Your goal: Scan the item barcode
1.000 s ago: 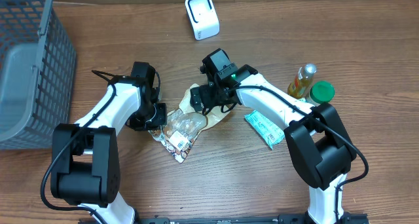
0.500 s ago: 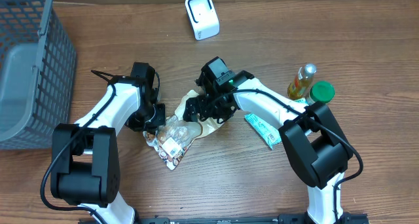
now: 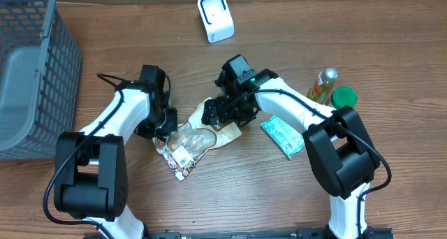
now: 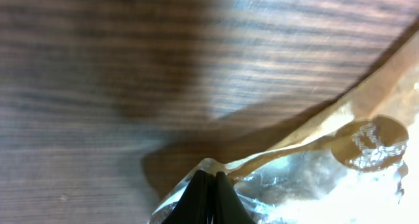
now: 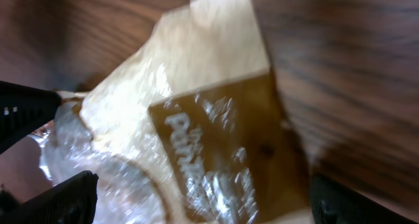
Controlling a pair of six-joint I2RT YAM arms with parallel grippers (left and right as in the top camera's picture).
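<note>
In the middle of the wooden table (image 3: 279,197), a crinkly clear-and-tan plastic snack bag (image 3: 190,142) lies between the two arms. The left arm's fingers (image 4: 198,199) are pinched tight on its clear edge, right down at the wood. The right arm's fingers (image 5: 62,196) are spread wide over the tan end, gripping nothing. The white boxy barcode scanner (image 3: 215,17) sits well apart at the far edge, and a grey mesh basket (image 3: 28,64) stands off to the left.

Grey mesh basket (image 3: 64,68) off on the left of the wooden table (image 3: 251,197). Over on the right: yellowish bottle (image 3: 321,87), round green lid (image 3: 343,98), teal packet (image 3: 281,136).
</note>
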